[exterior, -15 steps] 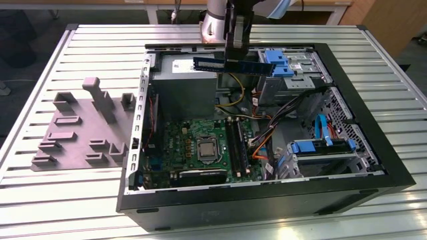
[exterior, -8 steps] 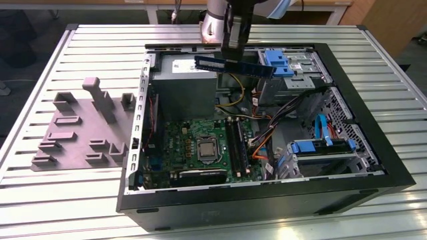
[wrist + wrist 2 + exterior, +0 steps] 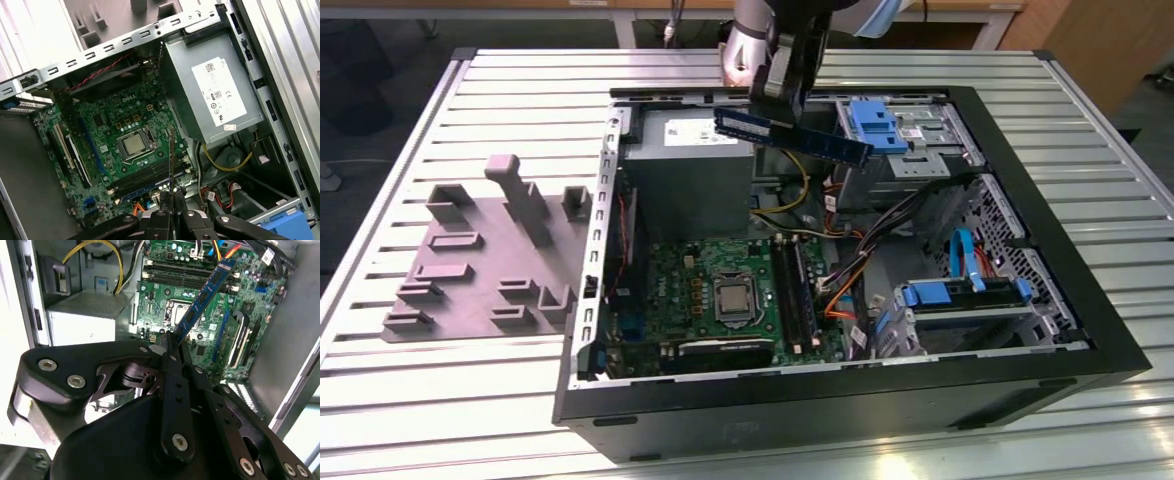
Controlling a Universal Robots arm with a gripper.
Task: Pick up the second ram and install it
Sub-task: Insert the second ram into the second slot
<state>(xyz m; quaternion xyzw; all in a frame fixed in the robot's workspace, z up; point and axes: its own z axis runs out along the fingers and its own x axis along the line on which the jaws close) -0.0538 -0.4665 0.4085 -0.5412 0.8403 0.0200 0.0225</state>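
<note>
**Stick in the air, over the open case**

Gripper (image 3: 770, 112) sits in the upper middle of the exterior frame, above the open computer case (image 3: 854, 400). Jaws are closed on the ram stick (image 3: 794, 135), pinching it near its middle. The rest of the blue board juts out to both sides in the exterior view and dips a little at the right end. It touches nothing but the fingers.

In the exterior view the stick hangs with only its left end over the grey power supply (image 3: 687, 160), well apart from the green motherboard (image 3: 720, 290) lower in the frame. The long black memory slots (image 3: 794, 285) run beside the processor socket. I cannot tell from here which slots are filled. The grey tray (image 3: 480, 260) lies on the slatted table (image 3: 520, 80) at the exterior view's left, outside the case.

In the second wrist view the stick (image 3: 205, 292) reaches out from the fingertips over the board. In the first wrist view I see it edge-on (image 3: 171, 160), a thin line crossing the slots (image 3: 145, 180).

My read on the carry:
- The grip is near the middle, but the free ends could still swing. Slow moves suit it.
- The stick's long edge should run parallel to the slot.
- The cable bundle near the slots could snag the low end.
- An even push along the stick would be safer than pressure from the gripped middle alone
</note>
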